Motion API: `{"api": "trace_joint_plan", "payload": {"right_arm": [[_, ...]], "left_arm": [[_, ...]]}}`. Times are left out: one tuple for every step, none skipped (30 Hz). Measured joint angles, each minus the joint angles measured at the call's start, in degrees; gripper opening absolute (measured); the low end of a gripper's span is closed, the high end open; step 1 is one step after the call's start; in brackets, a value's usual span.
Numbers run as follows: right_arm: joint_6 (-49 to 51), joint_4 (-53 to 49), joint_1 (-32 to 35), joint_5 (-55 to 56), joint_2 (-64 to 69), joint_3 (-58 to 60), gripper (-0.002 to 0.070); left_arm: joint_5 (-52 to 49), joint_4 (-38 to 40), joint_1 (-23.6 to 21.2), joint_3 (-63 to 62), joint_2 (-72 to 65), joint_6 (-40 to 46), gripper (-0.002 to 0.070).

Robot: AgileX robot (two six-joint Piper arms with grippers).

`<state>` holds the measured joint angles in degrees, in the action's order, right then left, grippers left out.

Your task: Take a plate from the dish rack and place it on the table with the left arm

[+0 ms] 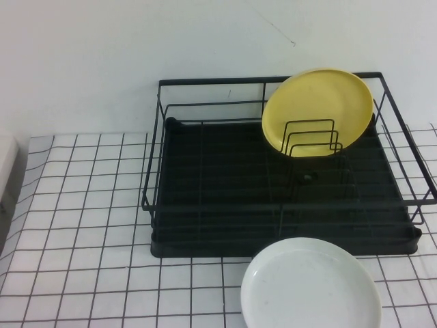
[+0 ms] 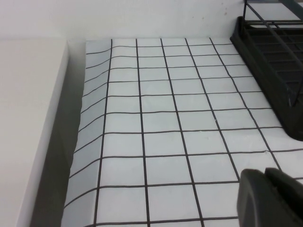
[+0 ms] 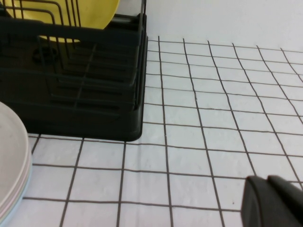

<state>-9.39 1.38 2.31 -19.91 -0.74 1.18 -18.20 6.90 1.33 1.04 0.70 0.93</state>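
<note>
Plate [image 1: 311,290] lies on table [image 1: 89,225] before dish rack [image 1: 205,205]; left pincer [image 2: 270,198] and right pincer [image 3: 274,201] both shut on nothing.

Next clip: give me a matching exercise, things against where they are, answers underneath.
Things:
1. white plate
2. yellow plate
3. dish rack
4. left claw

Places:
A. leaning upright in the wire dividers
B. low over bare grid cloth, beside the rack's corner
C. flat on the table, just in front of the rack
D. standing on the cloth near the wall

The right claw is also low over the cloth.

Pairs: 1-C, 2-A, 3-D, 4-B
</note>
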Motion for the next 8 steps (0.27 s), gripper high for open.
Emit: {"api": "trace_joint_plan", "payload": {"right_arm": [[0.0, 0.0, 0.0, 0.0, 0.0, 0.0, -0.0003], [0.0, 0.0, 0.0, 0.0, 0.0, 0.0, -0.0003], [0.0, 0.0, 0.0, 0.0, 0.0, 0.0, -0.0003], [0.0, 0.0, 0.0, 0.0, 0.0, 0.0, -0.0003], [0.0, 0.0, 0.0, 0.0, 0.0, 0.0, -0.0003], [0.0, 0.0, 0.0, 0.0, 0.0, 0.0, -0.0003], [0.0, 0.0, 0.0, 0.0, 0.0, 0.0, -0.0003], [0.0, 0.0, 0.0, 0.0, 0.0, 0.0, -0.0003]], "left_arm": [[0.0, -0.1, 0.0, 0.0, 0.0, -0.12, -0.0002], [0.0, -0.08, 0.0, 0.0, 0.0, -0.22, -0.0002], [0.0, -0.08, 0.0, 0.0, 0.0, -0.22, -0.0002], [-0.09, -0.22, 0.0, 0.0, 0.0, -0.22, -0.0002], [-0.09, -0.22, 0.0, 0.0, 0.0, -0.22, -0.0002], [-0.09, -0.22, 0.0, 0.0, 0.0, -0.22, -0.0002], [-0.09, -0.22, 0.0, 0.0, 0.0, -0.22, -0.0002], [-0.09, -0.22, 0.0, 0.0, 0.0, -0.22, -0.0002]]}}
